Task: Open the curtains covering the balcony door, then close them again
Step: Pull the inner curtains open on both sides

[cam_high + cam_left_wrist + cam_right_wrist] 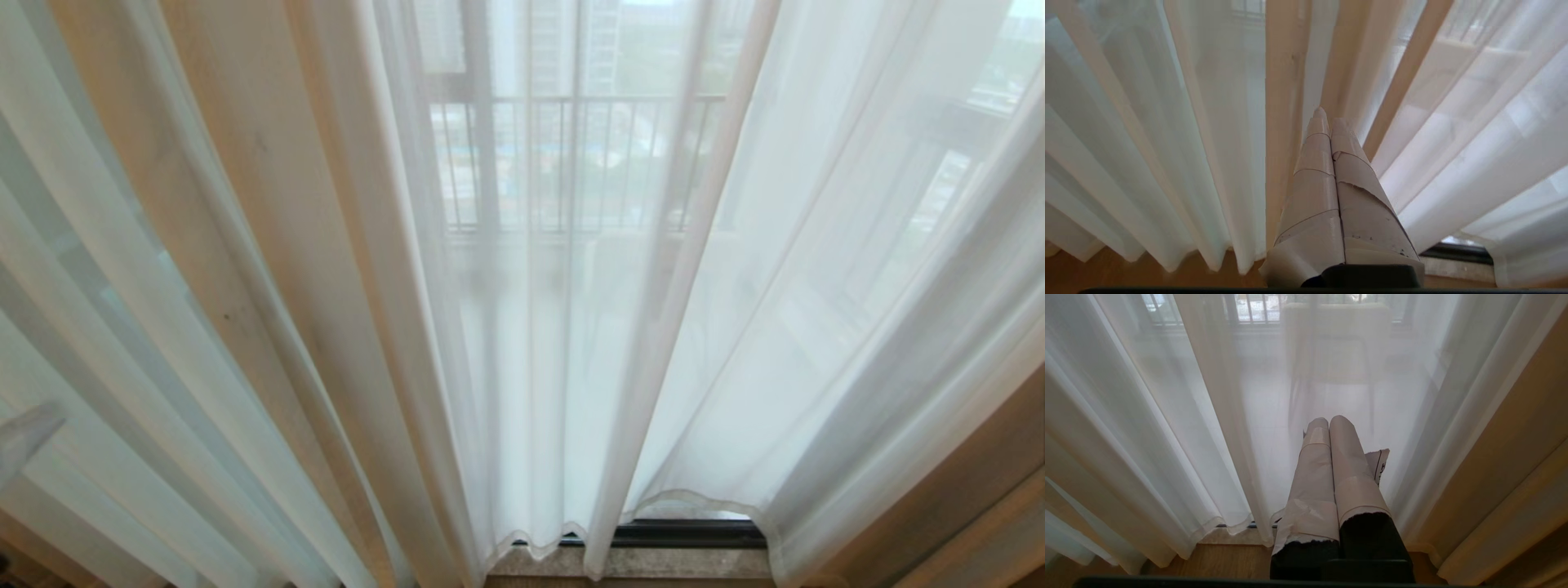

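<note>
You had the curtains (326, 269) drawn across nearly the whole scene, hanging in long sheer folds with cream bands on the left and whiter, see-through cloth in the middle and right. Behind them the door (686, 532) showed only as a dark strip of frame at the hem, low in the centre, above a stone sill (669, 562). Through the cloth you could make out a railing (571, 163) far off, and a chair (1331, 347) stood on the balcony in the right wrist view. Your left gripper (1327, 118) was raised at the near left, its taped fingers (1314, 179) pressed flat together with nothing between them, the tip just at a cream fold; whether it touched the cloth could not be told. Your right gripper (1329, 422) sat low before the curtain, likewise closed on nothing, its tips near the sheer cloth.
</note>
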Controlling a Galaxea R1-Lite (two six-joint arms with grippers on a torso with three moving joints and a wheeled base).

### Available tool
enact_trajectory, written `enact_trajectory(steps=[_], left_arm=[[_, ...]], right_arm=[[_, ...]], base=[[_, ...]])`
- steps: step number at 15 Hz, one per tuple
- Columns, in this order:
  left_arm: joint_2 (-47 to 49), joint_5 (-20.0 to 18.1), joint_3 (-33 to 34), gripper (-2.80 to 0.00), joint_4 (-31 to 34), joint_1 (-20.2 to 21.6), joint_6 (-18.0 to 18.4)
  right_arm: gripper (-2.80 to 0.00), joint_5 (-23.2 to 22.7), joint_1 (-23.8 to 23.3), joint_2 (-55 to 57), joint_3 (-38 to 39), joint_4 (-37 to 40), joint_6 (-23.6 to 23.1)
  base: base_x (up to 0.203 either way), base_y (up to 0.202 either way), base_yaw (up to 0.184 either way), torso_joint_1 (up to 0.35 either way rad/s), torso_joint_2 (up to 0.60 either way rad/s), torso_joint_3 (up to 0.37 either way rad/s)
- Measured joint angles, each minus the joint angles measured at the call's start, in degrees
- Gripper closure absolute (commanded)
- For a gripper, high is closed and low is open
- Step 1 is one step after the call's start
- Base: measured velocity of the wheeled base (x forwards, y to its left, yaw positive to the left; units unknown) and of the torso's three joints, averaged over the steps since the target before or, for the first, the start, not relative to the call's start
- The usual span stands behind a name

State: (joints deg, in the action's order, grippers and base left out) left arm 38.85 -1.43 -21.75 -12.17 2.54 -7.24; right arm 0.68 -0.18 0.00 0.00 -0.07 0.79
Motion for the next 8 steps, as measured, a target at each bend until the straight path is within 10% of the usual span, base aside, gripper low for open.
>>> enact_trajectory(steps=[1,2,8], left_arm=[[2.3,0.0,-0.5,0.0,-2.5,1.1,-0.1],[4.9,0.1,-0.8,-2.8,-5.5,2.1,-0.1],[16.6,0.0,-0.5,-2.8,-20.1,4.9,-3.1]], right_arm=[[0.0,0.0,0.0,0.0,0.0,0.0,0.0],[0.0,0.0,0.0,0.0,0.0,0.0,0.0],[0.0,0.0,0.0,0.0,0.0,0.0,0.0]], base=[[0.0,0.0,0.0,0.0,0.0,0.0],[0.0,0.0,0.0,0.0,0.0,0.0],[0.0,0.0,0.0,0.0,0.0,0.0]])
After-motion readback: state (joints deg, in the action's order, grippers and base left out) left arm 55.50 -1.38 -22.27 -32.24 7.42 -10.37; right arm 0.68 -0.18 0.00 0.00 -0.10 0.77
